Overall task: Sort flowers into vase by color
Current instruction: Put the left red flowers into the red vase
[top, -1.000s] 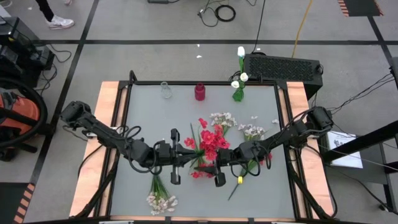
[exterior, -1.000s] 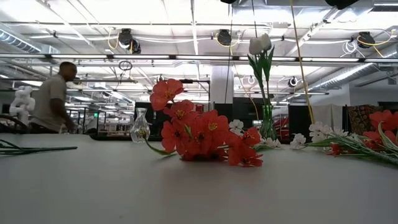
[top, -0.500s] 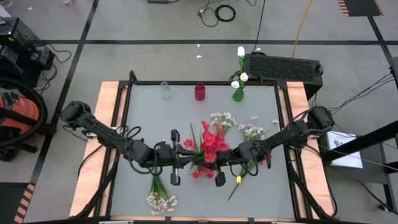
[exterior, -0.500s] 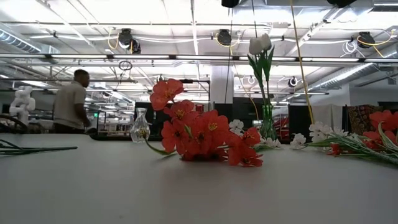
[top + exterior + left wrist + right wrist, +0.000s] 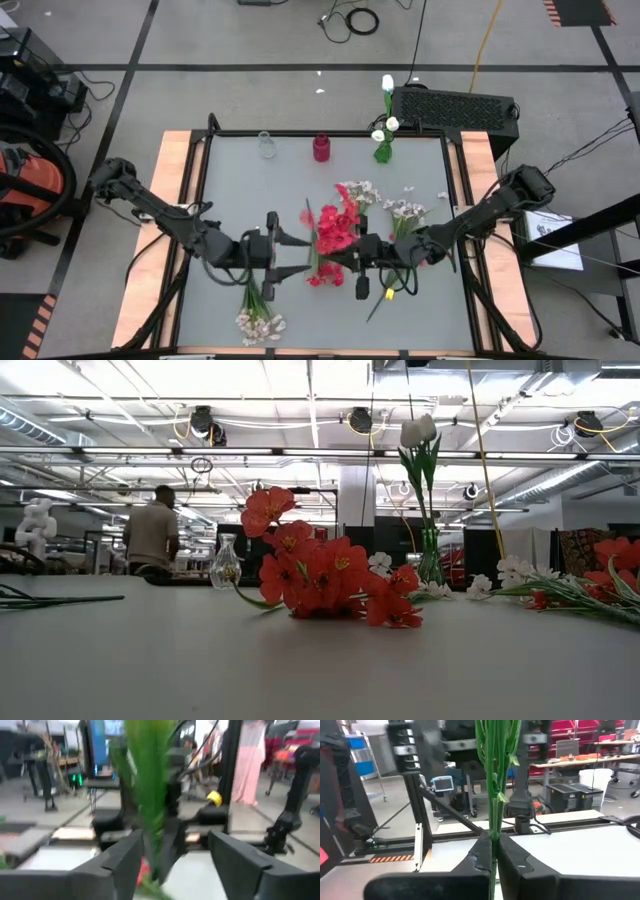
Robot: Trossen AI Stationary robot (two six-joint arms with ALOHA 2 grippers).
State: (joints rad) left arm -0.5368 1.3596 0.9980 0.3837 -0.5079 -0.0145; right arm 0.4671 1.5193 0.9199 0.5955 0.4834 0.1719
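Observation:
In the right wrist view my right gripper (image 5: 495, 842) is shut on an upright green flower stem (image 5: 493, 780). In the high view it (image 5: 340, 262) sits mid-table under a cluster of red blooms (image 5: 335, 228). Opposite it, my left gripper (image 5: 298, 257) stands open with green leaves (image 5: 147, 785) between its fingers (image 5: 172, 845); whether they touch, I cannot tell. At the table's far edge stand a clear vase (image 5: 266, 145), a red vase (image 5: 321, 148) and a green vase (image 5: 383, 150) that holds white buds. My right gripper pinches the green stem (image 5: 493, 827) between its two fingers. The fingers lie level and across the stem. The stem stands upright and rises above the fingers; its lower end is hidden by the gripper.
More red flowers (image 5: 325, 582) lie in a heap mid-table. Pale blossom stems lie near the front left (image 5: 258, 318) and right of centre (image 5: 405, 210). A loose stem (image 5: 380, 300) lies by the right gripper. Beyond the table a person (image 5: 155, 540) stands.
My left gripper has drawn back a little toward the table's left edge, and my right arm has pulled toward the right edge. The red bloom cluster between them has shifted slightly. The flowers lying on the table have stayed put. The person in the background has walked rightward.

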